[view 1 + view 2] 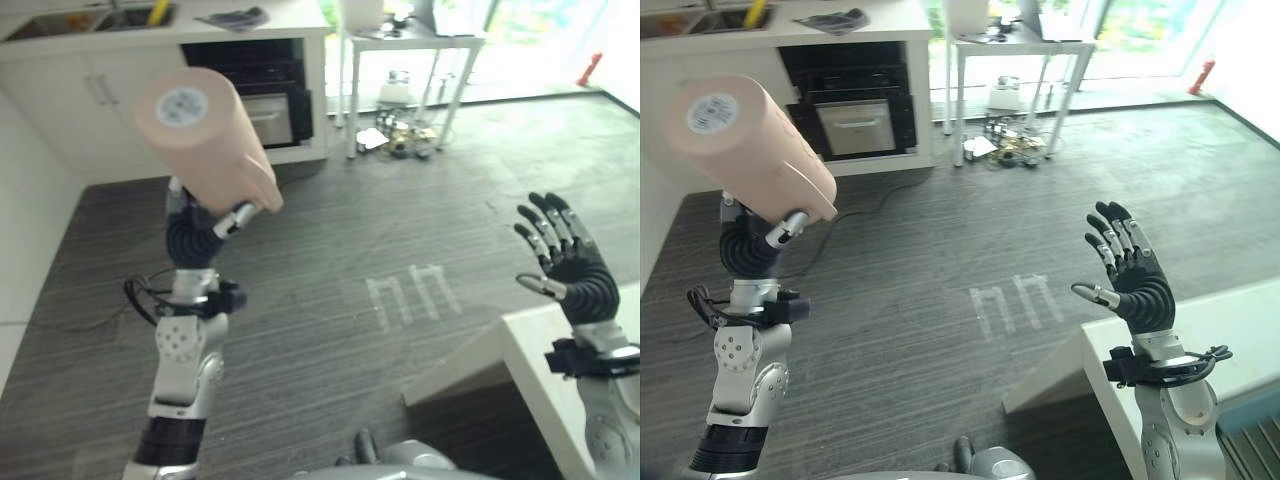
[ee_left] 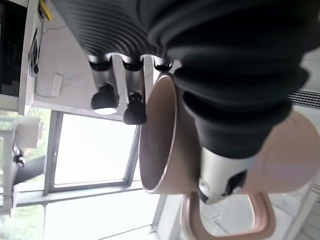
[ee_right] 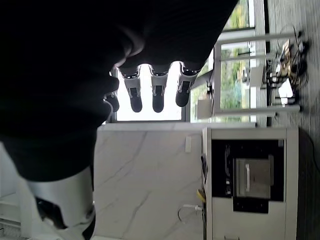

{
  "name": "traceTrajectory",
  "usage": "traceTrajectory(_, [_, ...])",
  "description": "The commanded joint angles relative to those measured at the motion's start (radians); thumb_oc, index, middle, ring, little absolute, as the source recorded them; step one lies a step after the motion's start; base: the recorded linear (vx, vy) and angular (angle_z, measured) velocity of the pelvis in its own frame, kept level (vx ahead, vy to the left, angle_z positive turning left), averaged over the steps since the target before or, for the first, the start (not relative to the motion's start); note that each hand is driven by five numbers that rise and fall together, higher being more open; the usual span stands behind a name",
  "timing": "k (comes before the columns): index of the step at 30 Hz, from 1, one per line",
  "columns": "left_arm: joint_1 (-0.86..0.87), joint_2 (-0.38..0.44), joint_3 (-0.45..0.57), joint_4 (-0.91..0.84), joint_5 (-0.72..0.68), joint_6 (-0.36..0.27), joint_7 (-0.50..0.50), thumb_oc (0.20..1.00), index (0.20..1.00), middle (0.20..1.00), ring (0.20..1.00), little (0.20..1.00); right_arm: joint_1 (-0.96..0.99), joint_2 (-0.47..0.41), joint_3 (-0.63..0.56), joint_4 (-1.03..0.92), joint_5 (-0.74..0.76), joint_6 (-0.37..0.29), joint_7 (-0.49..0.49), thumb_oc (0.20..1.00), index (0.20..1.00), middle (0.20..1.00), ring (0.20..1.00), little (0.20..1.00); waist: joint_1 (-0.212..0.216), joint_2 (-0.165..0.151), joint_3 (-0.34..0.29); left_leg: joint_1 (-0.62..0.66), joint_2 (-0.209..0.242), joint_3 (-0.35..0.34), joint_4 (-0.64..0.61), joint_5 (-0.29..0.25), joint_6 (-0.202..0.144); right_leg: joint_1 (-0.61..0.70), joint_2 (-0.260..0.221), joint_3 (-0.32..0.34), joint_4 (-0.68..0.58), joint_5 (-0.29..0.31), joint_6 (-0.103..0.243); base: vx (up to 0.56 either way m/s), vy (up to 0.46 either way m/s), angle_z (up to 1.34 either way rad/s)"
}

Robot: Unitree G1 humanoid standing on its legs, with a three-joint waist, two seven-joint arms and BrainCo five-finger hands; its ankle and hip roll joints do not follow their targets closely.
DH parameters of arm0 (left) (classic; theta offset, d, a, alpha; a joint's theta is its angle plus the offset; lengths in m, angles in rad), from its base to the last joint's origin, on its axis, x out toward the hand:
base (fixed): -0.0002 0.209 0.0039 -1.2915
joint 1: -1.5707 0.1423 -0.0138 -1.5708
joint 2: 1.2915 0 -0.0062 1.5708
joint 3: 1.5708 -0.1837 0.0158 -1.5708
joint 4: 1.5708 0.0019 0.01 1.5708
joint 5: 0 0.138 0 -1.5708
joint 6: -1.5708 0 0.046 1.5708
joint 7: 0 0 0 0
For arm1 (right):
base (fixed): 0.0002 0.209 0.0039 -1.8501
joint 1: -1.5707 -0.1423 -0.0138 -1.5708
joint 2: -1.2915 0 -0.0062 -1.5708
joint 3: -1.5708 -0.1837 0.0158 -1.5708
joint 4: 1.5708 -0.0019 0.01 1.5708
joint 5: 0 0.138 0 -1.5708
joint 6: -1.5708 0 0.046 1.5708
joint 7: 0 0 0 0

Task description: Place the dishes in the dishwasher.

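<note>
Left hand fingers curled round pink mug, held high upper left of frame, base toward camera. Right hand fingers spread, holding nothing, right of frame above white counter. Dishwasher well apart, top centre. Risk: mug slips, since it's tilted and the hold looks shallow.

I hold a pale pink mug aloft in my left hand, base tipped toward me, handle showing.
</note>
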Motion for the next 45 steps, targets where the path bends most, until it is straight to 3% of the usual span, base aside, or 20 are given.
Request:
traceTrajectory(1, [0.007, 0.028, 0.051, -0.092, -0.028, -0.038, -0.006, 0.2, 0.2, 0.2, 0.2, 0.2, -0.089, -0.011, 0.005, -0.021, 0.044, -0.044, 0.0, 1.0, 1.0, 1.0, 1.0, 1.0, 0.026, 0.019, -0.02, 0.041, 0.098, 0.036, -0.139, 0.071, -0.011, -0.054, -0.022, -0.093, 0.151, -0.086, 0.147, 0.08, -0.202, 0.8])
traceTrajectory(3, [0.038, 0.029, 0.06, -0.112, -0.025, -0.035, 0.005, 0.2, 0.2, 0.2, 0.2, 0.2, -0.103, -0.01, 0.026, -0.032, 0.037, -0.023, -0.009, 1.0, 1.0, 1.0, 1.0, 1.0, 0.049, 0.022, -0.016, 0.04, 0.102, 0.032, -0.108, 0.064, -0.022, -0.02, -0.025, -0.103, 0.103, -0.109, 0.129, 0.07, -0.166, 0.81])
traceTrajectory(4, [0.057, 0.027, 0.054, -0.124, -0.028, -0.044, 0.003, 0.2, 0.2, 0.2, 0.2, 0.2, -0.107, -0.014, 0.049, -0.034, 0.001, -0.031, -0.04, 1.0, 1.0, 1.0, 1.0, 1.0, 0.061, 0.018, -0.009, 0.013, 0.118, 0.118, -0.05, 0.055, -0.051, 0.034, -0.044, -0.154, 0.024, -0.097, 0.122, 0.03, -0.089, 0.64])
traceTrajectory(6, [0.04, 0.032, 0.038, -0.121, -0.039, -0.043, -0.004, 0.2, 0.2, 0.2, 0.2, 0.2, -0.114, -0.013, 0.057, -0.028, -0.011, -0.049, -0.079, 1.0, 1.0, 1.0, 1.0, 1.0, 0.059, 0.008, -0.004, -0.002, 0.136, 0.177, -0.032, 0.056, -0.064, 0.063, -0.062, -0.198, -0.022, -0.079, 0.122, -0.03, -0.021, 0.52])
traceTrajectory(8, [0.026, 0.035, 0.029, -0.126, -0.032, -0.044, 0.022, 0.2, 0.2, 0.2, 0.2, 0.2, -0.132, -0.013, 0.07, -0.024, -0.018, -0.057, -0.094, 1.0, 1.0, 1.0, 1.0, 1.0, 0.062, 0.015, -0.008, 0.008, 0.134, 0.156, -0.069, 0.065, -0.06, 0.065, -0.067, -0.211, -0.042, -0.067, 0.125, -0.07, 0.043, 0.76])
traceTrajectory(11, [-0.001, 0.036, 0.034, -0.127, -0.031, -0.04, 0.039, 0.2, 0.2, 0.2, 0.2, 0.2, -0.131, -0.016, 0.06, -0.027, -0.013, -0.067, -0.091, 1.0, 1.0, 1.0, 1.0, 1.0, 0.042, 0.034, -0.028, 0.031, 0.137, 0.178, -0.139, 0.076, -0.058, 0.059, -0.078, -0.236, -0.07, -0.05, 0.14, -0.06, 0.11, 0.24])
traceTrajectory(16, [-0.004, 0.036, 0.042, -0.122, -0.023, -0.039, 0.047, 0.2, 0.2, 0.2, 0.2, 0.2, -0.116, -0.005, 0.046, -0.034, -0.003, -0.074, -0.076, 1.0, 1.0, 1.0, 1.0, 1.0, 0.028, 0.046, -0.05, 0.023, 0.126, 0.156, -0.139, 0.064, -0.056, 0.046, -0.091, -0.243, -0.067, -0.048, 0.156, -0.01, 0.105, 0.07])
traceTrajectory(17, [0.02, 0.044, 0.019, -0.063, -0.156, -0.026, -0.116, 0.2, 0.2, 0.2, 0.2, 0.2, -0.074, 0.012, 0.028, 0.034, -0.088, -0.091, -0.226, 1.0, 1.0, 1.0, 1.0, 1.0, -0.041, 0.05, -0.054, 0.058, 0.175, 0.241, -0.139, 0.041, -0.066, 0.037, -0.082, -0.15, -0.087, -0.039, 0.148, 0.03, 0.066, 0.01])
traceTrajectory(25, [0.027, 0.039, 0.032, -0.054, -0.17, -0.032, -0.136, 0.2, 0.2, 0.2, 0.2, 0.2, -0.052, 0.02, 0.018, 0.02, -0.064, -0.111, -0.197, 1.0, 1.0, 1.0, 1.0, 1.0, -0.048, 0.044, -0.056, 0.07, 0.186, 0.257, -0.138, 0.046, -0.066, 0.042, -0.066, -0.138, -0.084, -0.049, 0.137, 0.04, -0.069, -0.11])
traceTrajectory(27, [0.044, 0.039, 0.036, -0.054, -0.165, -0.049, -0.129, 0.2, 0.2, 0.2, 0.2, 0.2, -0.056, 0.008, 0.021, 0.025, -0.047, -0.111, -0.182, 1.0, 1.0, 1.0, 1.0, 1.0, -0.043, 0.019, -0.038, 0.003, 0.201, 0.26, 0.081, 0.01, -0.082, 0.035, -0.063, -0.116, -0.046, -0.062, 0.111, 0.09, -0.246, -0.07])
traceTrajectory(29, [0.051, 0.04, 0.031, -0.058, -0.165, -0.054, -0.125, 0.2, 0.2, 0.2, 0.2, 0.2, -0.067, -0.003, 0.034, 0.031, -0.052, -0.116, -0.185, 1.0, 1.0, 1.0, 1.0, 1.0, -0.034, -0.001, -0.021, -0.108, 0.233, 0.256, 0.331, 0.058, -0.103, 0.033, -0.06, -0.116, -0.025, -0.069, 0.078, 0.05, -0.195, -0.1])
traceTrajectory(31, [0.064, 0.028, 0.032, -0.065, -0.169, -0.057, -0.127, 0.2, 0.2, 0.2, 0.2, 0.2, -0.07, -0.009, 0.039, 0.046, -0.063, -0.123, -0.17, 1.0, 1.0, 1.0, 1.0, 1.0, -0.027, -0.008, -0.002, -0.218, 0.247, 0.228, 0.525, 0.092, -0.102, 0.029, -0.053, -0.114, -0.005, -0.066, 0.053, 0.11, -0.11, -0.01])
traceTrajectory(33, [0.056, 0.021, 0.033, -0.063, -0.163, -0.043, -0.116, 0.2, 0.2, 0.2, 0.2, 0.2, -0.088, -0.006, 0.046, 0.059, -0.072, -0.118, -0.166, 1.0, 1.0, 1.0, 1.0, 1.0, -0.02, 0.002, 0.007, -0.233, 0.244, 0.239, 0.433, 0.089, -0.091, 0.04, -0.045, -0.12, -0.001, -0.076, 0.058, 0.33, 0.142, -0.06])
traceTrajectory(34, [0.063, 0.028, 0.031, -0.06, -0.156, -0.034, -0.091, 0.2, 0.2, 0.2, 0.2, 0.2, -0.112, -0.01, 0.06, 0.062, -0.07, -0.1, -0.164, 1.0, 1.0, 1.0, 1.0, 1.0, -0.005, 0.032, 0.01, -0.175, 0.248, 0.273, 0.061, 0.129, -0.097, 0.082, -0.033, -0.112, -0.008, -0.115, 0.084, 0.55, 0.354, -0.14])
traceTrajectory(35, [0.069, 0.035, 0.03, -0.055, -0.158, -0.044, -0.082, 0.2, 0.2, 0.2, 0.2, 0.2, -0.108, -0.016, 0.057, 0.06, -0.063, -0.101, -0.153, 1.0, 1.0, 1.0, 1.0, 1.0, -0.002, 0.043, 0.008, -0.167, 0.262, 0.272, -0.039, 0.166, -0.109, 0.094, -0.028, -0.108, -0.014, -0.122, 0.088, 0.81, 0.536, -0.5])
traceTrajectory(36, [0.088, 0.04, 0.031, -0.051, -0.161, -0.07, -0.07, 0.2, 0.2, 0.2, 0.2, 0.2, -0.089, -0.028, 0.043, 0.049, -0.039, -0.1, -0.126, 1.0, 1.0, 1.0, 1.0, 1.0, 0.011, 0.057, 0.008, -0.181, 0.29, 0.214, -0.139, 0.244, -0.132, 0.146, -0.024, -0.093, -0.021, -0.157, 0.091, 0.51, 0.349, -0.31])
traceTrajectory(38, [0.105, 0.037, 0.042, -0.044, -0.17, -0.092, -0.078, 0.2, 0.2, 0.2, 0.2, 0.2, -0.071, -0.037, 0.028, 0.053, -0.017, -0.109, -0.098, 1.0, 1.0, 1.0, 1.0, 1.0, 0.015, 0.062, 0.008, -0.201, 0.303, 0.203, -0.139, 0.266, -0.139, 0.174, -0.024, -0.085, -0.006, -0.197, 0.09, 0.45, 0.319, -0.14])
traceTrajectory(41, [0.114, 0.026, 0.054, -0.061, -0.164, -0.062, -0.067, 0.2, 0.2, 0.2, 0.2, 0.2, -0.058, -0.041, 0.008, 0.037, -0.009, -0.096, -0.08, 1.0, 1.0, 1.0, 1.0, 1.0, 0.023, 0.061, -0.004, -0.2, 0.301, 0.234, -0.129, 0.246, -0.125, 0.189, -0.066, -0.105, 0.036, -0.235, 0.108, 0.46, 0.358, -0.26])
traceTrajectory(43, [0.104, 0.027, 0.059, -0.054, -0.165, -0.019, -0.058, 0.2, 0.2, 0.2, 0.2, 0.2, -0.033, -0.021, -0.006, 0.016, -0.007, -0.106, -0.073, 1.0, 1.0, 1.0, 1.0, 1.0, 0.04, 0.049, -0.018, -0.208, 0.273, 0.255, -0.115, 0.233, -0.103, 0.213, -0.11, -0.148, 0.076, -0.258, 0.145, 0.58, 0.377, -0.21])
traceTrajectory(45, [0.106, 0.027, 0.066, -0.063, -0.147, 0.002, -0.068, 0.2, 0.2, 0.2, 0.2, 0.2, -0.038, -0.012, -0.002, -0.004, -0.01, -0.093, -0.09, 1.0, 1.0, 1.0, 1.0, 1.0, 0.06, 0.03, -0.034, -0.198, 0.239, 0.244, -0.118, 0.214, -0.081, 0.207, -0.151, -0.176, 0.109, -0.225, 0.179, 0.55, 0.375, -0.05])
